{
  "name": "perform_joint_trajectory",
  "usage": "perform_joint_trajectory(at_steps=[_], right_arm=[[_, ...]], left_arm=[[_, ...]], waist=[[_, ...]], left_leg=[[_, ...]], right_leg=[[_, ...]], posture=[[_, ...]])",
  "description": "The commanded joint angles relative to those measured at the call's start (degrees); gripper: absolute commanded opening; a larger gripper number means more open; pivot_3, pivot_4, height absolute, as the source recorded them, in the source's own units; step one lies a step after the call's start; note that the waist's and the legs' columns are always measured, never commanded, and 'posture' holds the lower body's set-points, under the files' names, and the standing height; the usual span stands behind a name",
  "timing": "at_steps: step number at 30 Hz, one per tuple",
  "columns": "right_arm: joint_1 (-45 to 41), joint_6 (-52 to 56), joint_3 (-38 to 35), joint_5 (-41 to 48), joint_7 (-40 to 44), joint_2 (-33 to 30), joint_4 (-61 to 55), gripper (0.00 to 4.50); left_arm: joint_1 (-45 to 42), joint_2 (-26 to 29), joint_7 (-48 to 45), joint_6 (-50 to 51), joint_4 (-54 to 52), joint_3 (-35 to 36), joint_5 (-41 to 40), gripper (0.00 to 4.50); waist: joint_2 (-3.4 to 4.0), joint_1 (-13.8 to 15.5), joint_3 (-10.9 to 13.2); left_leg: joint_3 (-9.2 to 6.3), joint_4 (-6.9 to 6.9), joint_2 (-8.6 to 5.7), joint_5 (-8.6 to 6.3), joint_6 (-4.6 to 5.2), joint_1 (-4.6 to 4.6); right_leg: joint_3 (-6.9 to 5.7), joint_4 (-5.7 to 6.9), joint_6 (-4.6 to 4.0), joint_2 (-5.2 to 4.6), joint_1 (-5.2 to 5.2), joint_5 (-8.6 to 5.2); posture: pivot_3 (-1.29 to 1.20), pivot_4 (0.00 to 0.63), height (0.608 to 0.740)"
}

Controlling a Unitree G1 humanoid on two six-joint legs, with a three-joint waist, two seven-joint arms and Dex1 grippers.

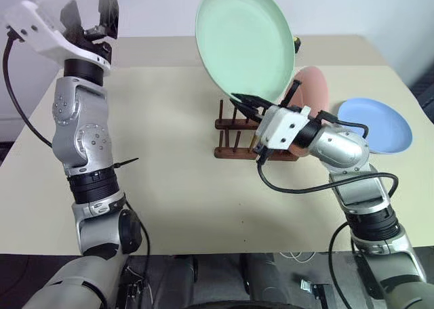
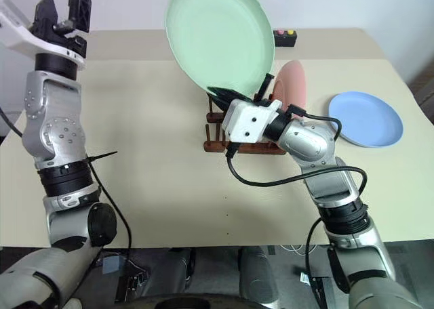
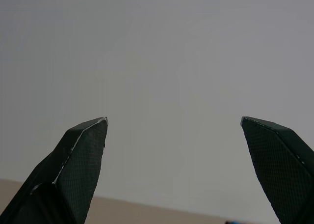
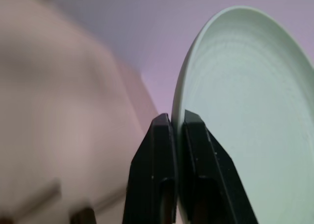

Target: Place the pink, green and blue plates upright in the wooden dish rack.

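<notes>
From the head views I see the pink plate (image 1: 311, 87) already standing upright in the wooden dish rack (image 1: 234, 130), while the blue plate (image 1: 375, 125) lies flat on the desk (image 1: 169, 187), well to the right. My right gripper (image 1: 243, 100) holds the green plate (image 1: 244, 41) raised above the rack.

In the left wrist view, my left gripper (image 3: 174, 130) is wide open and empty.

In the right wrist view, my fingers are pinched on the green rim. I judge one done, two left.

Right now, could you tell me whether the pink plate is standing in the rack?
Yes: the pink plate stands upright among the rack pegs, behind the right gripper.
</notes>
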Motion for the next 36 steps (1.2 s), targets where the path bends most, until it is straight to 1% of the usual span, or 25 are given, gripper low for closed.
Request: perform_joint_trajectory(at_steps=[1, 4, 9, 14, 22, 36], right_arm=[[-1.26, 10.53, -4.61, 14.77, -1.14, 3.69, -6.72, 0.0], [-0.19, 18.39, -7.43, 24.18, -3.09, 5.76, -9.62, 0.0], [1.94, 29.48, -12.74, 38.66, -10.24, 8.29, -11.9, 0.0], [3.93, 34.57, -16.57, 47.56, -15.73, 8.94, -11.75, 0.0], [6.44, 35.52, -18.95, 53.48, -19.46, 8.7, -9.92, 0.0], [8.19, 32.62, -19.53, 53.66, -21.32, 8.97, -8.01, 0.0]], left_arm=[[2.74, 1.13, -3.7, -1.48, 1.69, -2.35, 1.75, 4.46], [6.69, 1.48, -8.0, -1.81, 2.19, -5.33, 2.78, 4.46], [13.83, 1.33, -13.41, -1.03, 1.1, -9.47, 3.39, 4.46], [15.76, 0.71, -14.41, -0.16, 0.34, -10.59, 2.93, 4.46], [16.36, 0.21, -14.94, 0.3, -0.1, -11.38, 3.09, 4.46], [18.05, -0.33, -16.87, 0.42, -0.75, -12.27, 2.66, 4.46]], waist=[[-0.01, 0.15, 0.0], [0.0, 0.16, 0.0], [0.03, -0.05, -0.02], [0.04, -0.06, -0.02], [0.05, -0.05, -0.02], [0.05, -0.09, -0.02]], left_leg=[[-0.02, 0.01, 0.0, 0.0, 0.0, 0.0], [-0.05, 0.03, 0.0, 0.0, 0.0, 0.0], [-0.05, -0.03, 0.01, 0.0, 0.0, 0.01], [-0.05, -0.04, 0.01, 0.0, 0.01, 0.0], [-0.04, -0.03, 0.01, -0.01, 0.01, 0.0], [-0.04, -0.04, 0.01, -0.01, 0.02, 0.0]], right_leg=[[-0.01, 0.01, 0.0, 0.0, 0.0, 0.0], [-0.02, 0.02, -0.02, 0.0, 0.02, 0.01], [-0.02, 0.03, -0.03, 0.01, -0.02, 0.01], [-0.02, 0.07, -0.04, 0.01, -0.07, 0.01], [-0.02, 0.06, -0.04, 0.01, -0.06, 0.02], [-0.01, 0.06, -0.04, 0.01, -0.06, 0.01]], posture=[[0.0, 0.15, 0.74], [0.0, 0.15, 0.74], [0.0, 0.15, 0.74], [0.0, 0.15, 0.74], [0.0, 0.15, 0.74], [0.0, 0.15, 0.74]])
